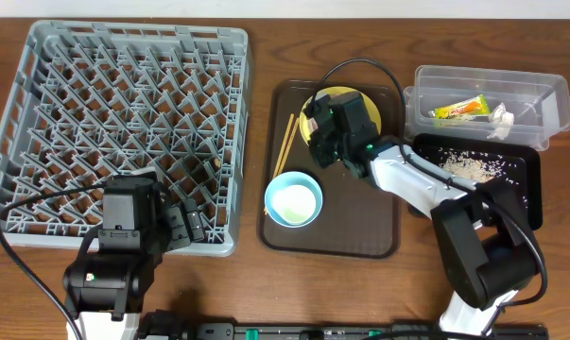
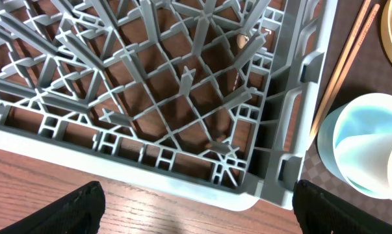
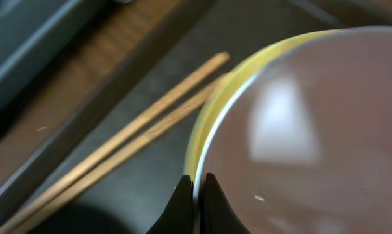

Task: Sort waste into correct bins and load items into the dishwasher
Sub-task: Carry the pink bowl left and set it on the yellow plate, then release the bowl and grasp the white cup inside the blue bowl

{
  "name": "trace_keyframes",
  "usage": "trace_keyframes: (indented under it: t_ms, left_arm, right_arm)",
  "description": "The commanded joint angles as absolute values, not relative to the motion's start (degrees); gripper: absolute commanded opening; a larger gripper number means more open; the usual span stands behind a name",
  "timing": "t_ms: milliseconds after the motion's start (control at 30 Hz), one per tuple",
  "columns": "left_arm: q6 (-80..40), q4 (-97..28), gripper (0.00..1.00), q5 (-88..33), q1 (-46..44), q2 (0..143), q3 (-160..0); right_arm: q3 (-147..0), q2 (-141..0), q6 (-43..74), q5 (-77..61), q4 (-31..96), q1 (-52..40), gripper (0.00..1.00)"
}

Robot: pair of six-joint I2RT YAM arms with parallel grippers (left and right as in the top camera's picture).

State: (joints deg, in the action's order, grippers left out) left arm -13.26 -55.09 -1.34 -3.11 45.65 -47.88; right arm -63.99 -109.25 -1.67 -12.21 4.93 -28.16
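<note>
Chopsticks (image 1: 285,146) left of plate (image 1: 330,93), perhaps touching

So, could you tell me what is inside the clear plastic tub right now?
The clear tub holds the snack wrapper and the crumpled white tissue. Nothing covers it from above; anything beneath those two pieces cannot be seen.

Grey lattice rack (image 1: 133,36), yellow plate (image 1: 336,93), light blue bowl (image 1: 269,201), black tray (image 1: 526,189)
</note>
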Motion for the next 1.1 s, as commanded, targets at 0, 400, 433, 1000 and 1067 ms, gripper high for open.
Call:
trace_keyframes:
  t_ms: [0,400,433,1000,1067]
  left_arm:
    - [-12.38,-55.07,0.94,-1.48,-3.31,45.60,-49.19]
    - [-12.38,-55.07,0.94,-1.48,-3.31,45.60,-49.19]
    - [-12.38,-55.07,0.94,-1.48,-3.31,45.60,-49.19]
    - [-12.38,-55.00,0.94,-1.48,-3.31,45.60,-49.19]
    - [-12.38,-54.94,0.94,-1.50,-3.31,45.60,-49.19]
  right_arm:
    - [-63.96,-110.06,0.40,-22.83,7.53,-29.61,0.01]
    - [-63.96,-110.06,0.40,-28.51,12.01,-29.50,0.02]
    - [-63.99,-110.04,0.40,-26.83,12.01,-29.34,0.05]
    - [-64.12,-106.00,-1.39,-17.32,14.50,-27.70,0.59]
    - [-64.12,-102.94,-1.80,-16.03,15.59,-27.64,0.61]
